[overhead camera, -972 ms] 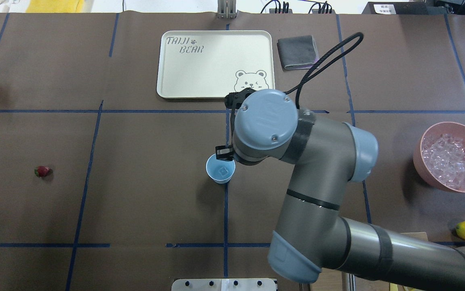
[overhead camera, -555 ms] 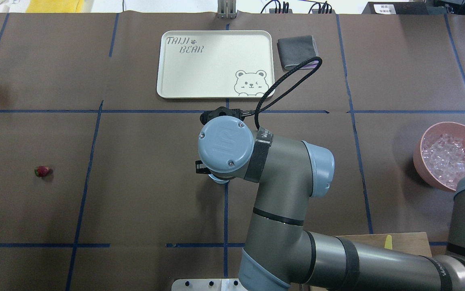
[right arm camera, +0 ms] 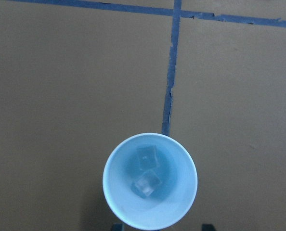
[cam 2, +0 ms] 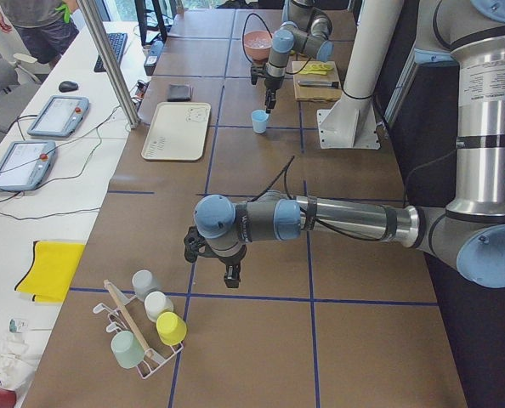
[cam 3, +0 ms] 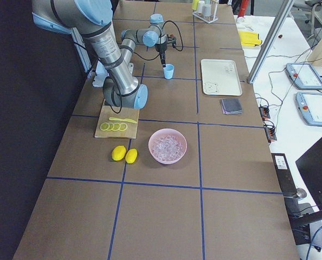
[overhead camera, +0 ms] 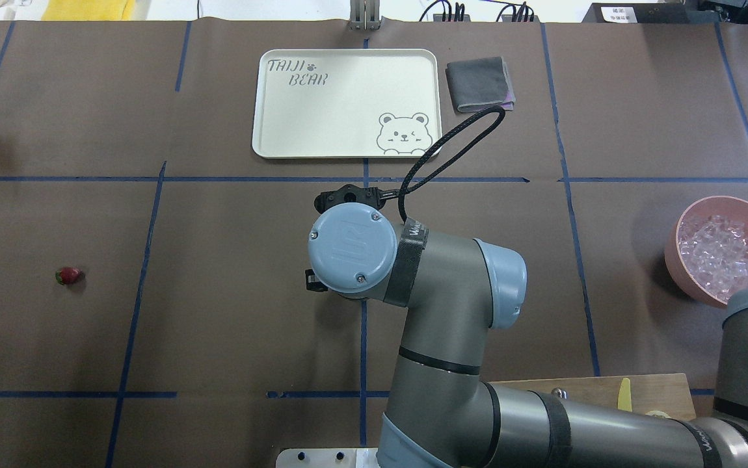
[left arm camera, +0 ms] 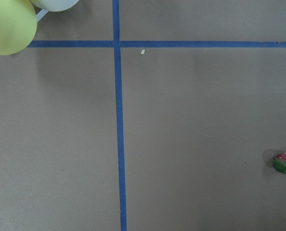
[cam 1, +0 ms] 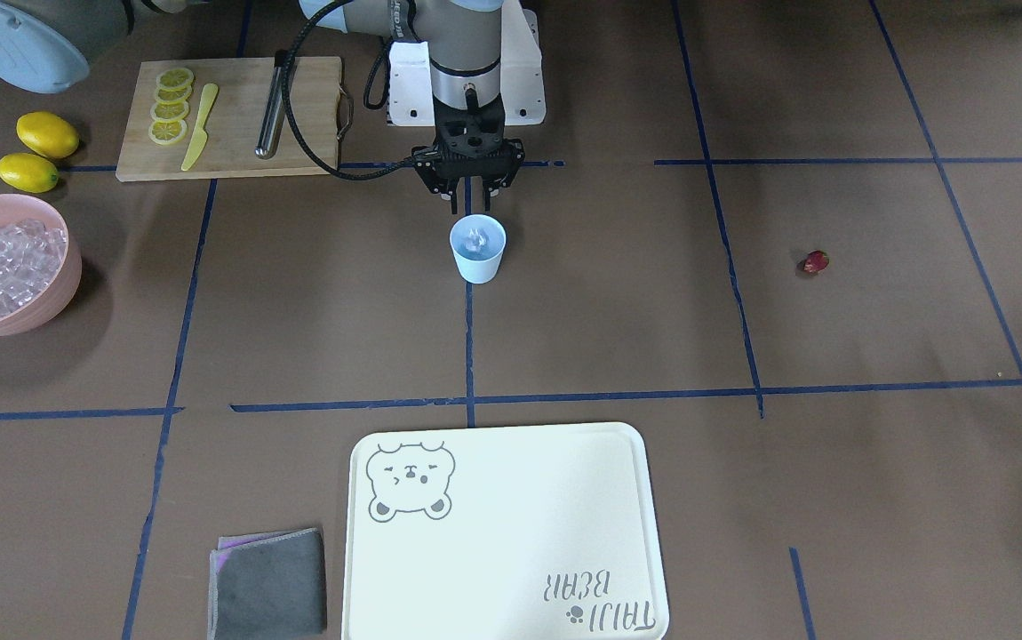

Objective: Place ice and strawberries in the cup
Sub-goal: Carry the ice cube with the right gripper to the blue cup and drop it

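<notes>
Right wrist-mounted view showed two ice (right arm camera: 148, 183) cubes in the cup (right arm camera: 115, 197), and the right gripper (cam 1: 473, 203) hung above it, open and empty. Well left, the strawberry (cam 1: 814, 262) lay unpicked. Whether the left gripper (cam 2: 232, 277) was open could not be told.

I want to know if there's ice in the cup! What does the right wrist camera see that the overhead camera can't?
Only the right wrist view: the cup with two ice cubes inside. Only the overhead view: the strawberry, the tray, the pink bowl, and the right arm covering the cup. Both: the brown table with blue tape lines.
</notes>
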Motion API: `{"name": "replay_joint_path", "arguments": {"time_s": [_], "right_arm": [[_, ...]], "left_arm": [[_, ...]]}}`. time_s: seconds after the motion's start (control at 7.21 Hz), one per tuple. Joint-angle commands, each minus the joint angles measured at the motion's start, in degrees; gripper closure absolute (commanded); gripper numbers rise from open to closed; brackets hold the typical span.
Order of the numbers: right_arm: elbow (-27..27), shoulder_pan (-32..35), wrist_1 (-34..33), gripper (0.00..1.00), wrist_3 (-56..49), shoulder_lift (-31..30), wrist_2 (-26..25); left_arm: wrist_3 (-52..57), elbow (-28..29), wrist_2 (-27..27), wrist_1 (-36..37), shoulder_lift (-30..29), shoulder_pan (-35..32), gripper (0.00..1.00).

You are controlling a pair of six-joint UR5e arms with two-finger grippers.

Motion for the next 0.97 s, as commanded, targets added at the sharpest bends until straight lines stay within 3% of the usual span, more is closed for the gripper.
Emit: {"name": "replay_joint_path", "arguments": {"time_s": [0.0, 0.28, 0.83], "right_arm": [[0.24, 0.73, -0.09, 0.01, -1.14, -0.03, 0.07], [1.73, 7.02, -0.09, 0.01, -6.99, -2.74, 4.08], [17.36, 23.89, 0.61, 0.01, -30.53, -23.19, 18.14]], "left_arm": [[0.00, -0.01, -0.05, 0.00, 0.00, 0.03, 0.00], [0.00, 0.07, -0.05, 0.00, 0.00, 0.03, 0.00], [0.09, 0.34, -0.05, 0.00, -0.09, 0.03, 0.00]]}}
